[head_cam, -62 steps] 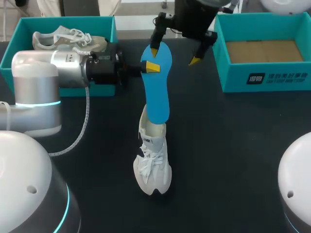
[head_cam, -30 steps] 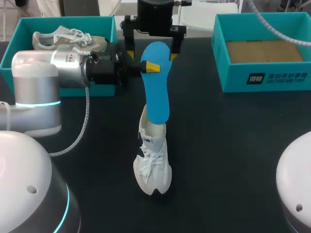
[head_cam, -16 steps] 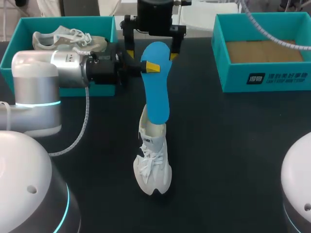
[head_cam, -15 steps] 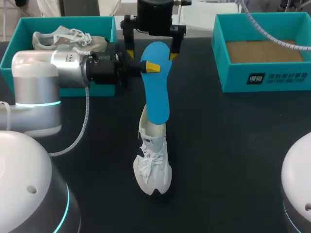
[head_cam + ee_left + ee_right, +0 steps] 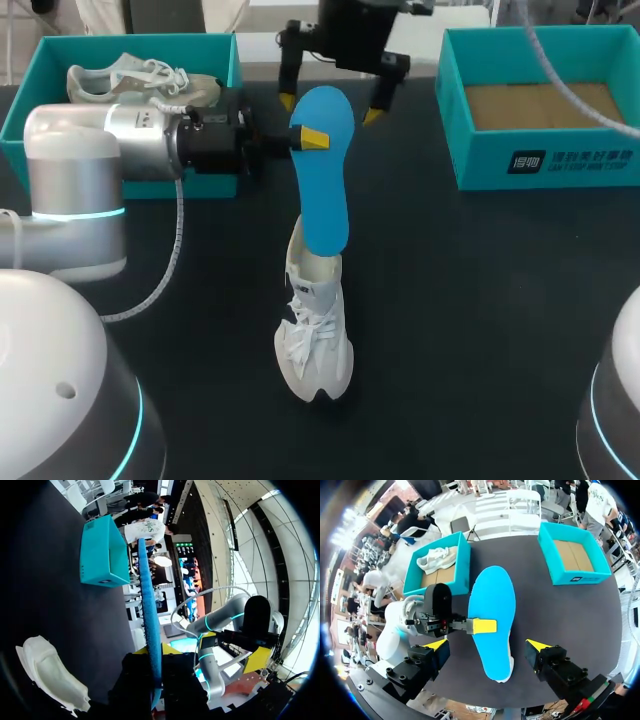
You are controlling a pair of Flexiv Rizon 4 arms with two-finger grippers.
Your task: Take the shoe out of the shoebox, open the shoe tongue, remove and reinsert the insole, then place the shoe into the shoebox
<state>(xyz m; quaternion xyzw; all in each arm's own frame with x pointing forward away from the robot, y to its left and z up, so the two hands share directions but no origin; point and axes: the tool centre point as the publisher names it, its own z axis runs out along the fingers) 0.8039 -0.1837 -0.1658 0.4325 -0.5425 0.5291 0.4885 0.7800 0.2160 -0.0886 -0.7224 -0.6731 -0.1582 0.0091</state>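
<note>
Now, the left fingers (image 5: 312,137) are clamped on the blue insole (image 5: 322,190) near its far end. One yellow tip lies flat on the face we can see, and the insole is held up roughly level. Its near end hangs in the air above the white shoe (image 5: 315,340). That shoe sits sole-down on the black worktop (image 5: 480,300), toe toward the near edge, laces loose.

Up top, the right fingers (image 5: 329,110) are spread wide, one yellow tip on either side of the insole's rounded end, both clear of it. The right wrist view backs that up: the insole runs between its tips, the other arm's yellow tip is pressed on the blue face, and a bit of white shoe peeks out underneath.

From the left wrist the insole is edge-on, a thin blue line rising from between the closed fingers, with the shoe on the worktop beside it.

At the far left, the left-hand box (image 5: 22,105) holds a second shoe (image 5: 140,80). At the far right, the right-hand box (image 5: 545,165) shows its bare cardboard floor, well apart from the shoe on the worktop.
</note>
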